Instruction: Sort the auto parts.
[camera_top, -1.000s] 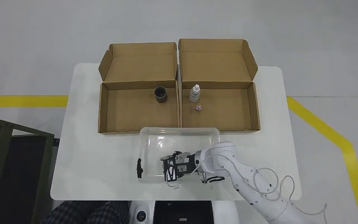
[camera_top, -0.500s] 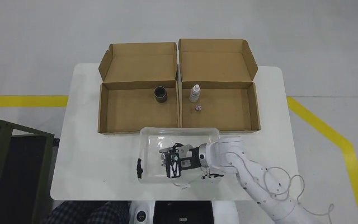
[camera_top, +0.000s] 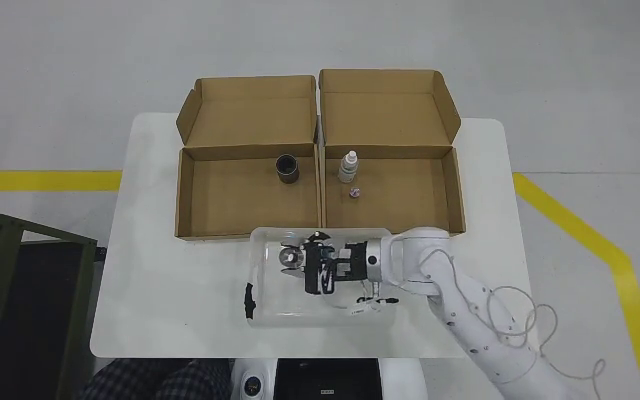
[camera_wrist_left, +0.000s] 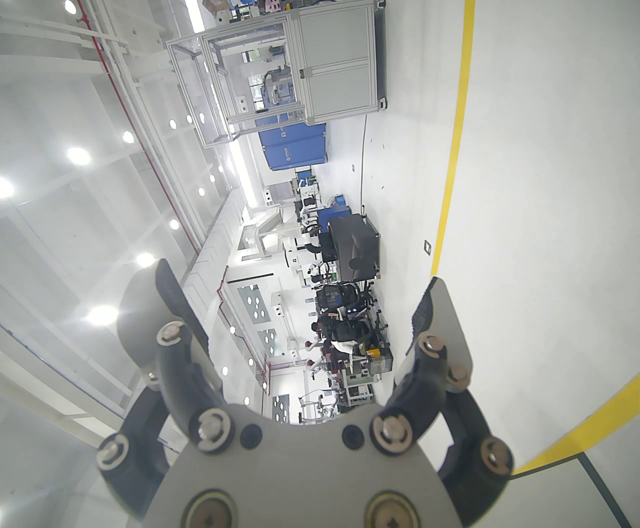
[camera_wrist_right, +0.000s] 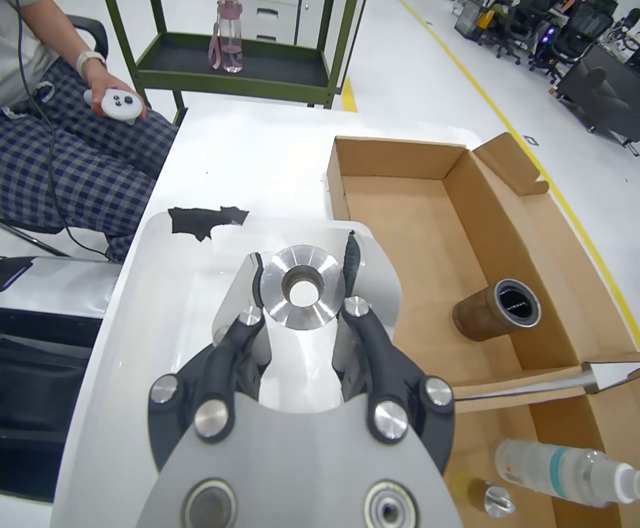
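my right gripper (camera_wrist_right: 302, 270) is pinching a silver metal ring (camera_wrist_right: 302, 296) above the clear tray (camera_wrist_right: 150, 235). the left cardboard box (camera_wrist_right: 425, 250) is sitting just beyond, its near wall between us, a dark sleeve (camera_wrist_right: 496, 310) lying inside. my left gripper (camera_wrist_left: 300, 285) is gaping wide.

Bare floor in the left box (camera_top: 215, 195) either side of the dark sleeve (camera_top: 288, 169); box wall just beyond clear tray (camera_top: 262, 250).

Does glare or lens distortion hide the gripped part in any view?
No. Right wrist view: highlights streak the metal ring between the jaws, outline readable; the clear bin is glossy. Left wrist view: ceiling lamps flare, the yellow floor line bows. Top view: even light.
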